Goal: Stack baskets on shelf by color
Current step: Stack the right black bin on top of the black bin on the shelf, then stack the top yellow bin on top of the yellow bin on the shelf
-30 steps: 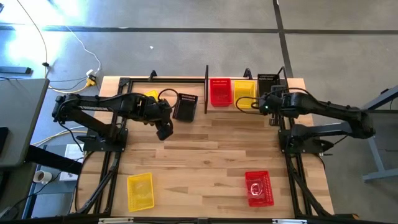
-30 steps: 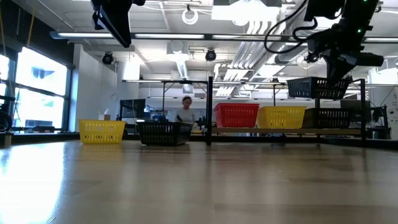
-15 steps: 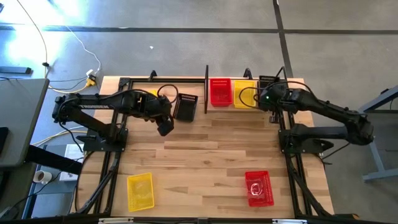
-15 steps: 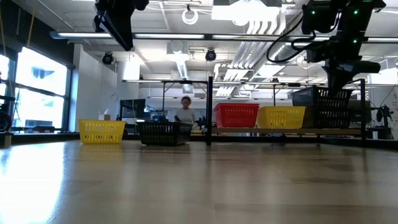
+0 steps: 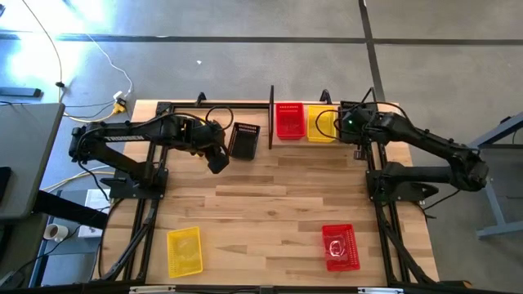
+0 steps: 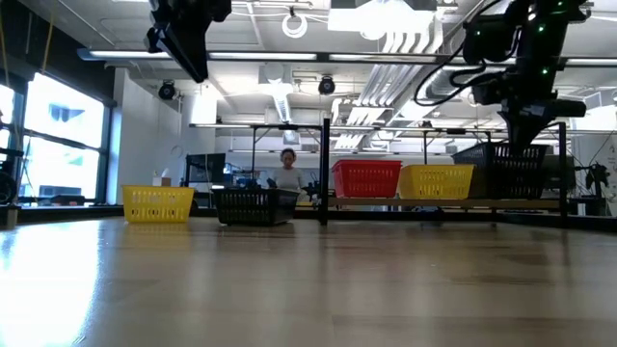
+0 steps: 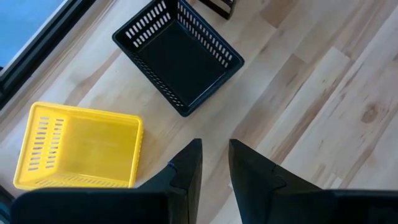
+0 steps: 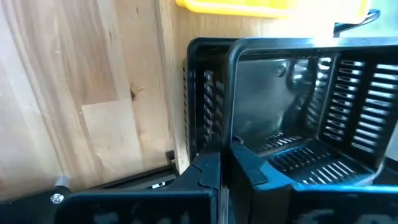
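Up at the shelf's (image 5: 323, 140) right end, a black basket (image 8: 292, 118) sits partly nested in another black one beside the yellow (image 5: 321, 124) and red baskets (image 5: 288, 120), its rim clenched in the right gripper (image 8: 225, 163). Left gripper (image 7: 214, 163) hovers slightly parted, grasping nothing, over the counter (image 5: 278, 196) near another black basket (image 7: 177, 55).

A grey concrete floor (image 5: 245, 57) is seen around the wooden table (image 5: 270, 204), crossed by dark lines. A white cable (image 5: 90, 41) is laid across it toward a yellow plug (image 5: 120, 104). A grey desk (image 5: 24, 155) is set at the left. In the low view, a white ceiling with pipes and lamps (image 6: 299, 24) is shown, large windows (image 6: 58, 135) are lit at the left, and a person (image 6: 287, 172) is seated far behind.
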### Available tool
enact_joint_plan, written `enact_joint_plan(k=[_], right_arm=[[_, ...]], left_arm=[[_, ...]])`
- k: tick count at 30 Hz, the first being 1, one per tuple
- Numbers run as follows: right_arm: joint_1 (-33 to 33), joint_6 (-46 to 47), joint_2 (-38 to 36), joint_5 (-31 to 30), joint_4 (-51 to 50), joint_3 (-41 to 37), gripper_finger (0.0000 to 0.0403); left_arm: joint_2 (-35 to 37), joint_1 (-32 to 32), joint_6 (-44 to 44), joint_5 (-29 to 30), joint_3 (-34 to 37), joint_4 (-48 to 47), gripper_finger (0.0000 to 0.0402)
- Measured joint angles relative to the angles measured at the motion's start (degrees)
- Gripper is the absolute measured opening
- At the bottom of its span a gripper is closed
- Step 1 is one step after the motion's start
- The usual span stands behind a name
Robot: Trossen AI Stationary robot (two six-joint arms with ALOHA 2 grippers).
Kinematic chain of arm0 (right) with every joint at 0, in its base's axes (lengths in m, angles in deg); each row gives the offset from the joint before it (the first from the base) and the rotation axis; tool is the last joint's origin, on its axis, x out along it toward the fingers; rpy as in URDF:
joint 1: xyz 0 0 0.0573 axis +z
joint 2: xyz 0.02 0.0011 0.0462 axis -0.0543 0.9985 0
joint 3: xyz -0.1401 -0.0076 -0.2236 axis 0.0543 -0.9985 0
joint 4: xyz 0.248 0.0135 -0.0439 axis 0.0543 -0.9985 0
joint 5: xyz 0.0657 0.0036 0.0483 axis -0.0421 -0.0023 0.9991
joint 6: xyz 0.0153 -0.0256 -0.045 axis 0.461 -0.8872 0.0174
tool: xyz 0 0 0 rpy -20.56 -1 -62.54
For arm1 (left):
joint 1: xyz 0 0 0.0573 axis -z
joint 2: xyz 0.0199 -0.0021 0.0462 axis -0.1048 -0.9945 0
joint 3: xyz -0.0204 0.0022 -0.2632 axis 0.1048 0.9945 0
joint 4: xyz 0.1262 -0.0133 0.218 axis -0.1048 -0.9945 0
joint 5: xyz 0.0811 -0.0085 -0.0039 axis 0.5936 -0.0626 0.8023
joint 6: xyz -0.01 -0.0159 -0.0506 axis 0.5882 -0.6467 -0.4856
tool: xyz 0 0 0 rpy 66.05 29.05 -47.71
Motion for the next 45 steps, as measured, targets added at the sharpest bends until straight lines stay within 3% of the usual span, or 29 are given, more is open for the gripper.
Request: enact_joint_plan(k=[15,27,37,40,45], right_arm=[[-0.8,0.0,3.2,-0.7,0.9,0.0,0.0003],[-0.8,0.2,3.1,-0.7,0.0,1.6,0.0099],[-0.8,8.9,3.1,-0.8,-9.5,8.0,0.0107],[-0.4,15.1,3.1,1.3,-10.9,10.1,0.0108],[2.6,24.8,3.1,10.8,-10.7,13.1,0.0108]], left_arm=[[0.0,-1.1,-0.1,-0.1,0.0,0.3,0.0069],[0.0,-1.1,-1.5,-1.3,0.0,0.3,0.0069],[0.0,-1.0,-3.7,-8.5,0.0,0.1,0.0069],[0.0,-0.7,-5.3,-11.2,0.0,-1.1,0.0069],[1.8,3.8,-9.4,-12.1,0.0,-4.8,0.0069]])
